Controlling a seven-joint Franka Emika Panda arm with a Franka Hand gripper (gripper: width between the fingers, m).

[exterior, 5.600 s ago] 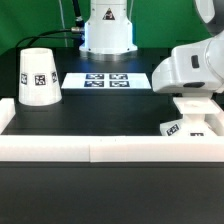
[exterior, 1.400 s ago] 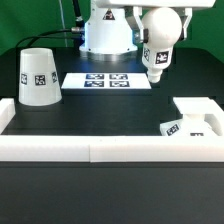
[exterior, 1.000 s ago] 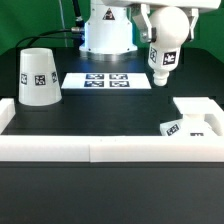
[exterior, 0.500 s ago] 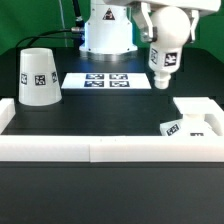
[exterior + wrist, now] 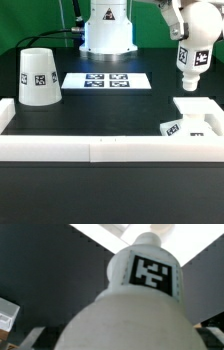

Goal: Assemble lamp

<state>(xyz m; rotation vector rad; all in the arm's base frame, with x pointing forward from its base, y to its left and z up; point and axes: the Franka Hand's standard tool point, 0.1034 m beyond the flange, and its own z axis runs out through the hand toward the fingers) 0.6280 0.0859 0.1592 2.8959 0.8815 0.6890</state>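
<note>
In the exterior view the arm enters at the upper right of the frame, and the hand (image 5: 193, 22) carries the bulb (image 5: 189, 62) clear of the tabletop (image 5: 110, 115). The bulb's narrow neck points down and shows a black-and-white tag. The neck's tip hangs above the base (image 5: 200, 112), only a short gap from it. The base lies at the exterior view's right edge, against the white rail (image 5: 100, 150) that borders the tabletop.

The fingers are visible in this view. Since the bulb hangs in the air under the wrist, the hand is closed around its round upper part.

The shade (image 5: 38, 77) stands upright at the exterior view's left, wide end down, with its tag facing the camera. The marker board (image 5: 105, 80) lies flat between the shade and the bulb, in front of the robot's pedestal (image 5: 107, 30).

The wrist view shows none of these surroundings clearly. The bulb (image 5: 130, 303) fills it, broad near the lens and tapering to the tip, so its tag (image 5: 152, 273) reads large and sharp. Dark tabletop flanks the bulb, and a pale strip beyond the tip is too blurred to identify.
</note>
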